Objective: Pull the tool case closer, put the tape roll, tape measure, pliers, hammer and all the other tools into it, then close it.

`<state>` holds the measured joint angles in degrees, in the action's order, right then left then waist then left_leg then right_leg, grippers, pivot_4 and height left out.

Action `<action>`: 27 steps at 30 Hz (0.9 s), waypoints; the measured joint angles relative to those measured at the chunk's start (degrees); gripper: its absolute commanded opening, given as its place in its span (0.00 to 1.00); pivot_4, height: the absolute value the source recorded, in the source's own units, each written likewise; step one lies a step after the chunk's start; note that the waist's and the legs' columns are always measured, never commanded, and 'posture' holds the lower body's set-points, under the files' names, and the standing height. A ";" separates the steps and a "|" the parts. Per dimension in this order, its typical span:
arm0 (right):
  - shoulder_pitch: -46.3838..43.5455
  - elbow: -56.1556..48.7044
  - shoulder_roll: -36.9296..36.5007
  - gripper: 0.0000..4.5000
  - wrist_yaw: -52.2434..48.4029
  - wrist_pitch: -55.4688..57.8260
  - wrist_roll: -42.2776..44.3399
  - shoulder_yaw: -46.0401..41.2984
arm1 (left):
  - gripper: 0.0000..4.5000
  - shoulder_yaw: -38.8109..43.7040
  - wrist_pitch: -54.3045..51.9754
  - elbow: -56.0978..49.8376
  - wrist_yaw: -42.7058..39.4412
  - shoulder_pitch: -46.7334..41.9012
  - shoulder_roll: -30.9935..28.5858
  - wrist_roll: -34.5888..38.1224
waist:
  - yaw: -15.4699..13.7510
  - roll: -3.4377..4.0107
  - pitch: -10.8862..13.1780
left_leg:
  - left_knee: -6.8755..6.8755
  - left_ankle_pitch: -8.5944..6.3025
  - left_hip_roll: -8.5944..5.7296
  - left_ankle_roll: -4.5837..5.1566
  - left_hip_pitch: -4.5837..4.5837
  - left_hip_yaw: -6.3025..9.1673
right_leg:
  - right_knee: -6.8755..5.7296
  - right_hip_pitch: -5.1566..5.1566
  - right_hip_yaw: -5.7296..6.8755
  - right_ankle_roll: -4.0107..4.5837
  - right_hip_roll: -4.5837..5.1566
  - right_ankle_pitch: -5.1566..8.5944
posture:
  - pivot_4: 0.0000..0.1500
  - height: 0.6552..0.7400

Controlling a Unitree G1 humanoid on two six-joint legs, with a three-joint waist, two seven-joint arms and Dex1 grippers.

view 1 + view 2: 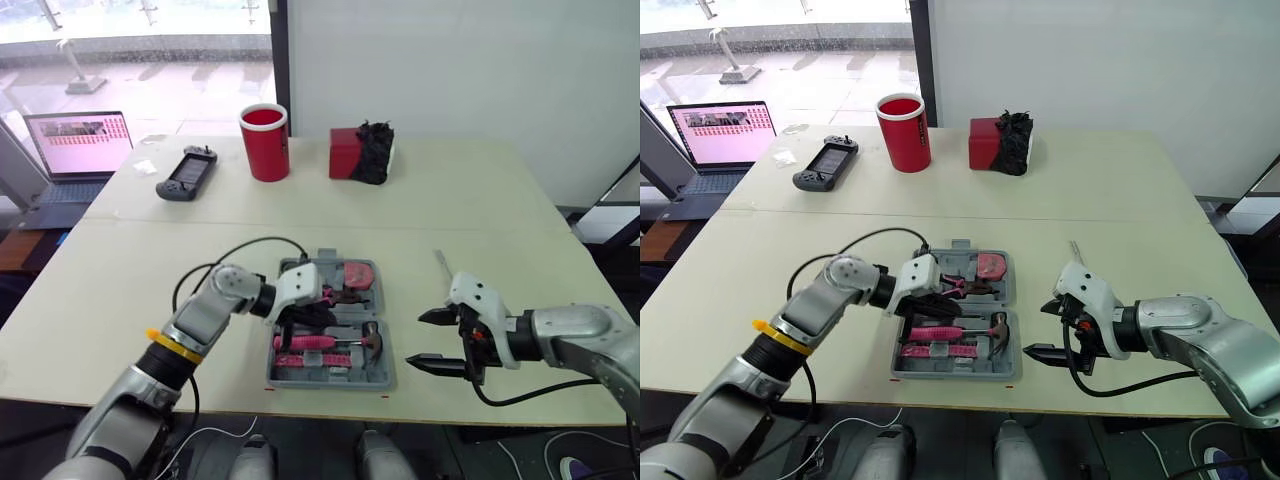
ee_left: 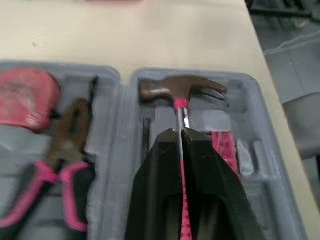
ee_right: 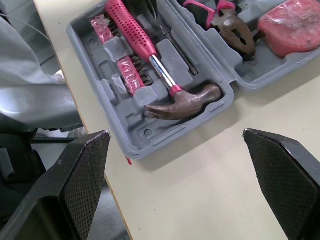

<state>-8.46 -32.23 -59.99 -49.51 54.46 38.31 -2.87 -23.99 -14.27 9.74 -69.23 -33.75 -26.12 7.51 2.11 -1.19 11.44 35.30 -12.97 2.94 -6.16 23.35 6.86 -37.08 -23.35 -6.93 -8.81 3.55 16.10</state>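
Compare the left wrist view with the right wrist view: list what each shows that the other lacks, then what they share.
Left wrist view: the left hand shut and empty, over the hammer's pink handle. Right wrist view: the right hand, wide open, over the table beside the tool case, and the full length of the hammer's handle. Both: the hammer lying in its slot, with the pliers and tape measure in the case's other half.
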 measured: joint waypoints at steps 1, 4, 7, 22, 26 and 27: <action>-0.03 -0.02 0.01 1.00 -0.02 -0.03 0.01 0.02 | 0.02 0.00 0.73 0.53 -0.25 0.04 -0.08 -0.28 | 0.00 0.00 0.00 | 0.00 0.00 0.00 0.00 -0.01 0.00 | -0.01 0.00 0.00 0.00 0.00 0.00 | 1.00 1.00; -0.13 -0.03 0.03 1.00 -0.03 -0.04 -0.01 0.20 | 0.02 -0.10 3.10 0.93 -0.63 0.76 -0.33 -1.77 | 0.04 0.01 -0.01 | 0.00 0.00 0.00 0.00 -0.01 0.00 | -0.01 0.00 0.00 0.00 0.00 0.00 | 1.00 1.00; -0.65 -0.03 0.02 1.00 -0.03 -0.03 -0.39 0.70 | 0.02 -1.59 5.39 2.85 0.32 2.33 0.11 -4.22 | 0.23 0.02 -0.01 | 0.00 0.00 0.00 0.00 -0.03 0.00 | -0.03 0.00 0.00 0.00 0.00 0.00 | 1.00 1.00; -1.67 -0.25 0.02 1.00 -0.36 0.21 -0.48 0.92 | 0.02 -1.33 7.12 7.62 2.99 5.68 3.22 -5.55 | 0.41 0.15 -0.66 | -0.15 -0.07 0.00 0.08 -0.97 -0.01 | 0.15 0.97 0.00 0.17 0.00 0.21 | 1.00 1.00; -1.47 -0.25 0.04 1.00 -0.49 0.14 -0.45 0.78 | 0.02 -0.79 6.34 7.55 2.84 6.28 3.34 -4.90 | 0.47 0.26 -1.04 | -0.16 -0.13 0.01 0.20 -1.01 0.00 | 0.13 0.98 0.00 0.18 -0.01 0.25 | 1.00 1.00; -1.19 -0.23 0.14 1.00 -0.52 -0.03 -0.46 0.64 | 0.02 -0.03 5.83 7.63 2.75 6.46 3.62 -4.20 | 0.47 0.26 -1.04 | -0.16 -0.13 0.01 0.20 -1.00 0.00 | 0.12 0.96 0.00 0.18 -0.01 0.25 | 1.00 1.00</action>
<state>-9.65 -32.46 -59.85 -50.03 54.43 37.85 -2.22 -24.02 -8.44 17.37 -66.48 -27.29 -22.50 3.31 2.58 -0.93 10.40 35.14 -13.10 2.95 -5.97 22.35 6.86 -36.95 -22.39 -6.93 -8.63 3.54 16.35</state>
